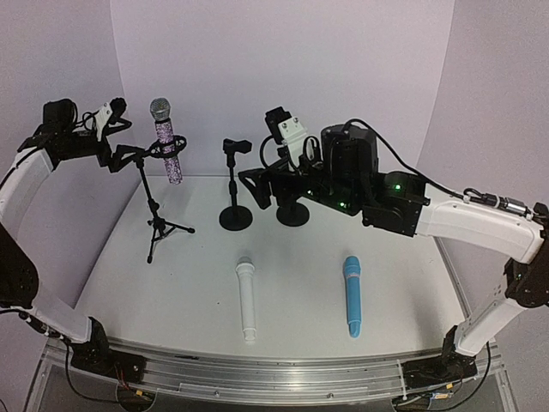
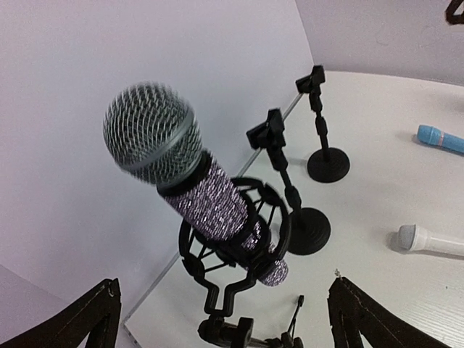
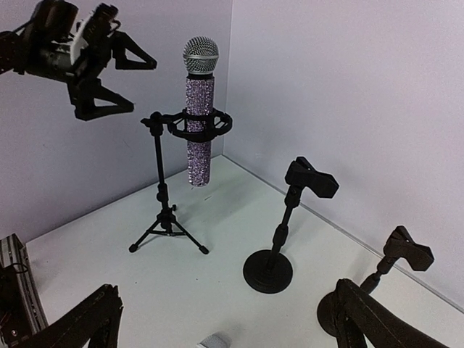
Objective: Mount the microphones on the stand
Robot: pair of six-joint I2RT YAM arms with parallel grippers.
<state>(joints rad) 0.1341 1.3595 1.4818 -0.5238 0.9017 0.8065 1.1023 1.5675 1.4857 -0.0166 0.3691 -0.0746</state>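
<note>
- The left gripper [image 3: 142,87] is seen with jaws wide apart, holding nothing, just beside the purple-glitter microphone with silver mesh head [image 1: 167,142].
- That microphone is seated upright in the ring mount of the black tripod stand [image 1: 157,219].
- The step in hand is judged to be a clean retreat; the mesh head and the light tripod should not be brushed.
- The all-white stick microphone [image 1: 246,300] is lying flat on the white table [image 1: 129,249], unattached.
- Two black round-base clip stands [image 1: 234,184] are vacant.
- The right gripper [image 3: 225,304] is spread and empty beside them, crowding the approach.
- The light blue stick microphone [image 1: 352,296] is lying unattached, well apart from the white one.

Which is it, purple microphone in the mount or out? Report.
In: the purple microphone sits through the tripod's ring mount, left gripper open beside it.
</note>
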